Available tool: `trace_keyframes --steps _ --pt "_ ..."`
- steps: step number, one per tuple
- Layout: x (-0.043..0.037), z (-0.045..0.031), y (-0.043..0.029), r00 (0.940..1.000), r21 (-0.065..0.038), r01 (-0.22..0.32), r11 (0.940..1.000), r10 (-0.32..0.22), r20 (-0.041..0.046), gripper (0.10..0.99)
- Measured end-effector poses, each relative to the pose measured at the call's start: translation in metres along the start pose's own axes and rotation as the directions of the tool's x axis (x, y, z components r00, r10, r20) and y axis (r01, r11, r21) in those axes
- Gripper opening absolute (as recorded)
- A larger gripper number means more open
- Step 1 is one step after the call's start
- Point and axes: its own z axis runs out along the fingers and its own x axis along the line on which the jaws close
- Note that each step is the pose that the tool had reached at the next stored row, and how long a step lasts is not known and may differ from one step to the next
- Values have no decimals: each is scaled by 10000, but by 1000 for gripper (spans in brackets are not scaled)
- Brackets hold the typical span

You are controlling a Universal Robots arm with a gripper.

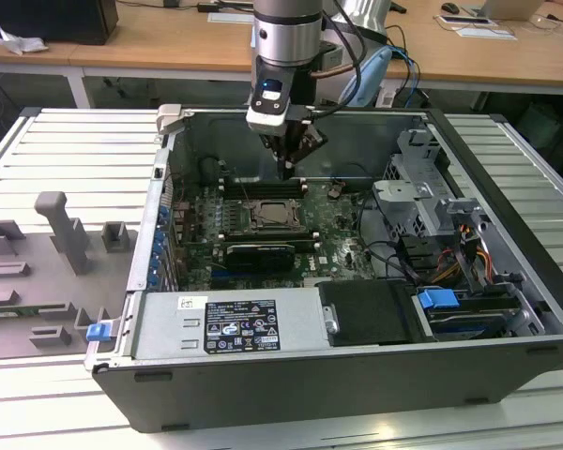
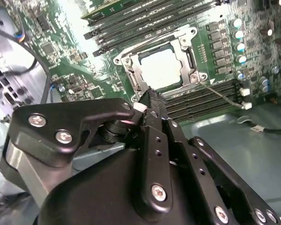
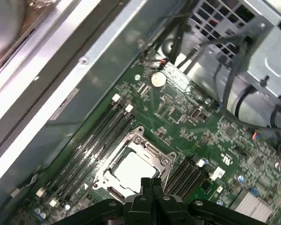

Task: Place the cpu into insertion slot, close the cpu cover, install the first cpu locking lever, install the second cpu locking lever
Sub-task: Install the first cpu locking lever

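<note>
Sitting in the insertion slot (image 2: 187,57) on the green motherboard (image 3: 187,117), the cpu (image 2: 161,68) shows its pale face through the cpu cover (image 2: 133,70) window. The gripper (image 3: 151,180) hangs above the socket's edge, fingers pressed together and empty.

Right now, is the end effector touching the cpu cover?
Apart. In the exterior view, motherboard shows between the end effector and the cpu cover.

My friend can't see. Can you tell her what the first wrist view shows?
The shut claw hovers near the pale cpu, framed by the silver cover, on a green board. Black memory slots flank it.
</note>
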Motion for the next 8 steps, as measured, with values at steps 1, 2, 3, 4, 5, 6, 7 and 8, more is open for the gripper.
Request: trace_keyframes --steps 1,2,3,4,5,6,7,8 --pt "0 1 0 9993 -21 363 9993 -363 -14 106" --pt "0 1 0 9976 -36 690 9976 -690 -30 106" --pt "0 2 0 9962 -42 870 9962 -870 -42 106" --pt "0 3 1 9939 -39 1101 9939 -1101 -67 106" --pt "1 8 0 9896 -14 1431 9897 -1431 -126 106" --pt "1 12 0 9870 13 1601 9871 -1600 -173 106" --pt "1 16 0 9845 33 1744 9847 -1743 -212 106" --pt "1 18 0 9802 51 1965 9805 -1963 -254 106"
